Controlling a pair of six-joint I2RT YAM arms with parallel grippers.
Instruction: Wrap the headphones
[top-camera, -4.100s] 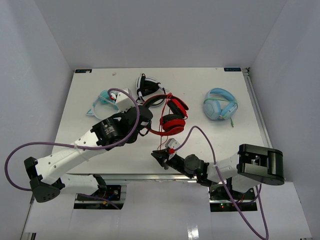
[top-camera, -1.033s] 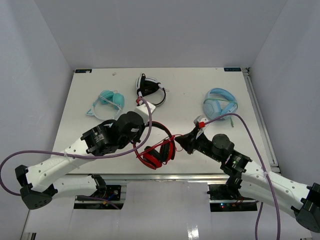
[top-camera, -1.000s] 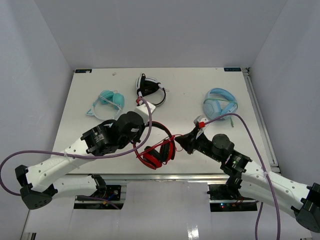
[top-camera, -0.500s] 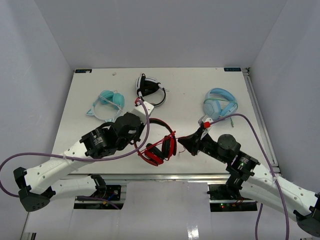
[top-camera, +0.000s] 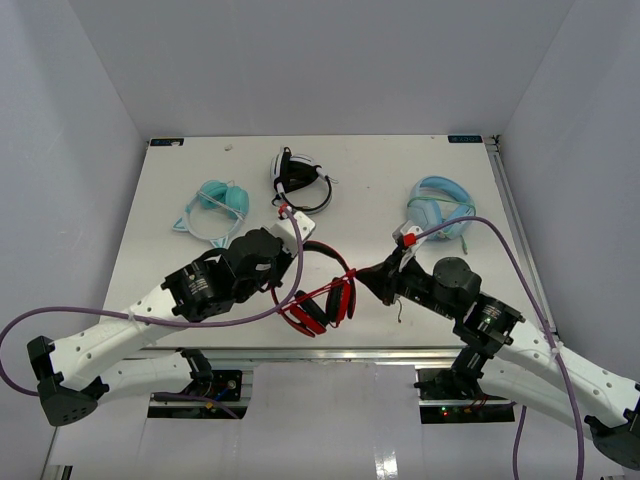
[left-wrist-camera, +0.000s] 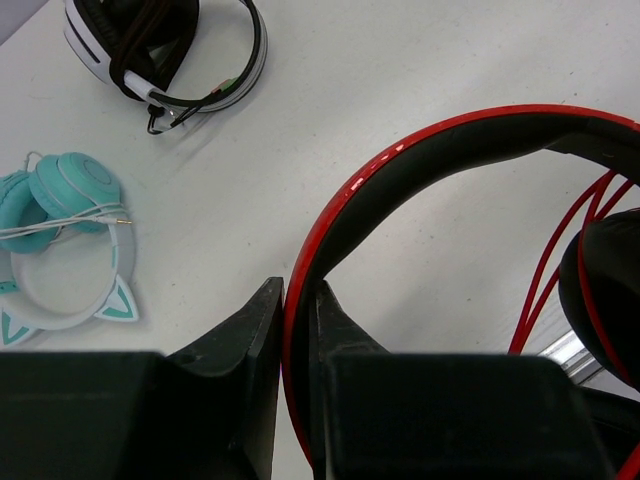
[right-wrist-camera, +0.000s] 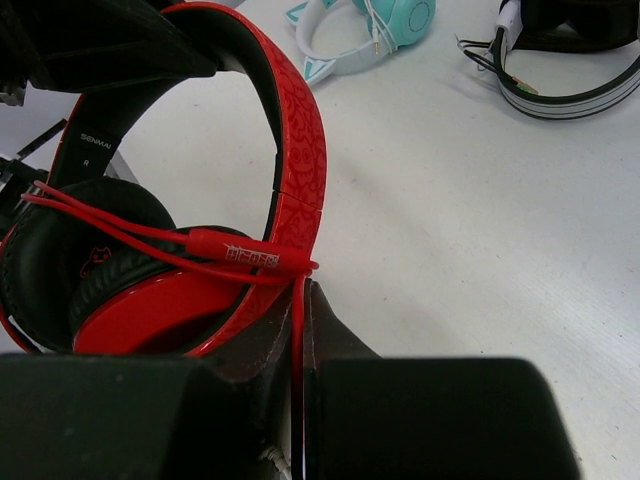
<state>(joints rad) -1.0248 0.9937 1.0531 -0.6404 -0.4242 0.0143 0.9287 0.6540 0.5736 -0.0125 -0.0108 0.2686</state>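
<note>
The red headphones with black ear pads hang near the table's front edge, between the two arms. My left gripper is shut on their red-and-black headband, seen in the overhead view as the left gripper. My right gripper is shut on the thin red cable, right beside the headband. A thicker red piece on the cable lies across the ear cup. Overhead, the right gripper sits just right of the cups.
A black-and-white pair lies at the back centre, a teal pair with cat ears at the back left, a light-blue pair at the back right. Purple robot cables loop over both arms. The table's metal front rail runs just below the headphones.
The right gripper has moved right and up, with the cable in it. The left arm has shifted slightly with the headband; the headphones stay near the front edge.
</note>
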